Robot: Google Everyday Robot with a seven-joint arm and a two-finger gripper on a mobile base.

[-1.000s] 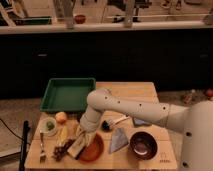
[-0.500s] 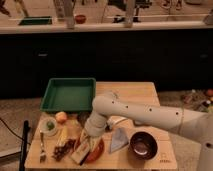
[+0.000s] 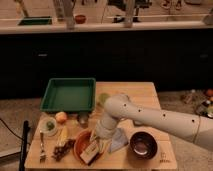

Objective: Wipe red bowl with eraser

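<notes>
The red bowl (image 3: 81,146) is a shallow orange-red dish at the front of the wooden table, left of centre. The eraser (image 3: 90,152), a small block with a pale face, is held tilted in the gripper over the dish's right half. My gripper (image 3: 98,141) reaches down from the white arm (image 3: 150,117) right over the dish and sits at the eraser's upper end.
A dark maroon bowl (image 3: 144,144) stands right of the dish, a grey-blue folded cloth (image 3: 119,139) between them. A green tray (image 3: 68,94) is at the back left. A fork (image 3: 42,148), fruit (image 3: 61,117), a small cup (image 3: 82,119) and snack items (image 3: 62,147) lie left.
The arm has moved a little to the right, keeping the gripper over the red dish; the eraser is held above the dish.
</notes>
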